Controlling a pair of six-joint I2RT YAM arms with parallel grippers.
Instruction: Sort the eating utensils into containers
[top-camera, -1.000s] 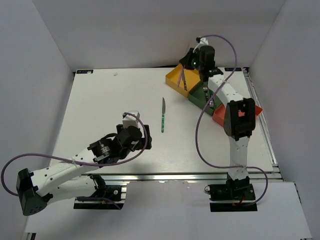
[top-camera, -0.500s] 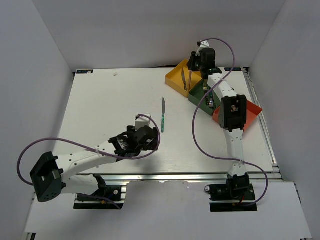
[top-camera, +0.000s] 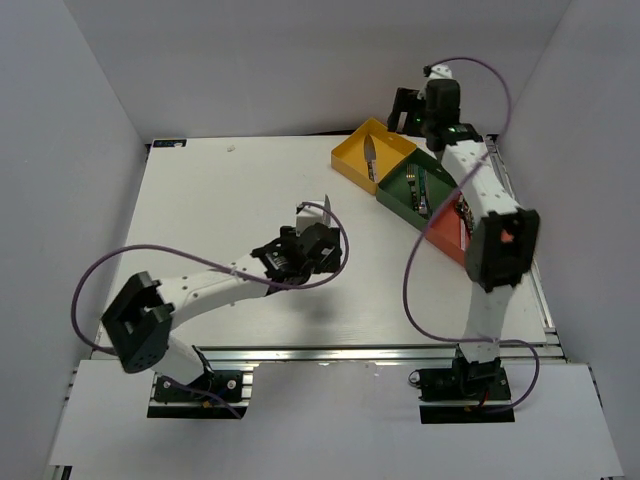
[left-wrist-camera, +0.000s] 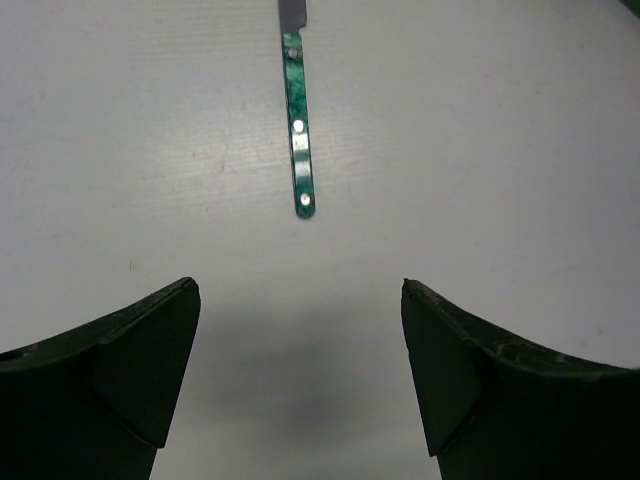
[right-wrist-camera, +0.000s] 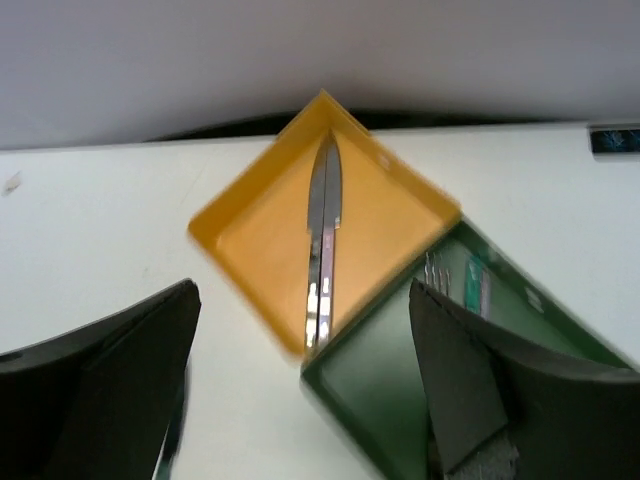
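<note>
Overhead view first: teal-handled knife (top-camera: 326, 206) alone on the tabletop (top-camera: 220, 200), well apart from the containers, its handle mostly covered by the left gripper (top-camera: 318, 230) hovering above. Farther right, right gripper (top-camera: 405, 112) poised near the yellow tray (top-camera: 352, 158), with a steel knife (top-camera: 371, 152) lying inside. Dark green tray (top-camera: 398, 192) alongside, holding a few utensils. Red-orange tray (top-camera: 446, 240) largely hidden behind the right arm. Left wrist view: fingers (left-wrist-camera: 130, 370) spread wide with nothing between them, teal handle ahead on bare tabletop, roughly centred on the gap, untouched. Right wrist view: fingers (right-wrist-camera: 110, 380) likewise wide apart and empty, looking down on apparently two knives side by side in the yellow tray, fork tines (right-wrist-camera: 437, 270) just visible in the green one. Step in hand, probably: picking up the last loose knife. Next move likely calls for easing forward and down over the handle, closing across its narrow width, then carrying it over to the yellow tray beside the other knives.
</note>
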